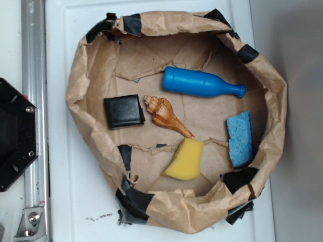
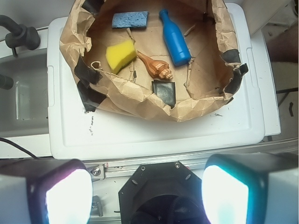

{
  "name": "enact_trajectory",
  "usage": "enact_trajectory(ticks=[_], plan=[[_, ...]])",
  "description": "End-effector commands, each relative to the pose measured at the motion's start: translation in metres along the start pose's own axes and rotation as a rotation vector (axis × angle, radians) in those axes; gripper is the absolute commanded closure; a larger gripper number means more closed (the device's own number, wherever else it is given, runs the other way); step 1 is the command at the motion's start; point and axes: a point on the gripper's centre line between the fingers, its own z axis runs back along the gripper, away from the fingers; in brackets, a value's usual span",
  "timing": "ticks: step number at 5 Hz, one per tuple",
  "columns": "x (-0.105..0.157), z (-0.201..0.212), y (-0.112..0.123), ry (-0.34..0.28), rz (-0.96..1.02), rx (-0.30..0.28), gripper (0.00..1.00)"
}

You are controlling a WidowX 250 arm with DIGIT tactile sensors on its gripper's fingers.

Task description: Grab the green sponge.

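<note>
The green sponge [image 1: 185, 159], a yellow-green foam trapezoid, lies on the floor of the brown paper basin [image 1: 81, 91] near its front wall. It also shows in the wrist view [image 2: 120, 54], at the basin's left side. My gripper [image 2: 147, 196] is open and empty, its two glowing fingertips wide apart at the bottom of the wrist view. It hovers over the black robot base [image 2: 156, 198], well short of the basin and far from the sponge. The gripper does not show in the exterior view.
In the basin lie a blue sponge [image 1: 239, 138], a blue bottle [image 1: 202, 83], a brown seashell [image 1: 165, 116] and a black square pad [image 1: 124, 111]. The basin stands on a white board [image 2: 154, 133]. A metal rail [image 1: 33, 126] runs beside the board.
</note>
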Motion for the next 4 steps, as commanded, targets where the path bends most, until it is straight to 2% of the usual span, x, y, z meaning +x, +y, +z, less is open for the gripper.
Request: enact_trajectory(ticks=[1,2,3,4], plan=[[0.000,0.000,0.000,0.000,0.000,0.000,0.00],[0.045,-0.040,-0.013,0.015,0.203,-0.094,0.00],[0.091,-0.078,-0.012,-0.009,0.447,-0.063,0.00],[0.128,-0.119,-0.011,-0.022,0.563,-0.112,0.00]])
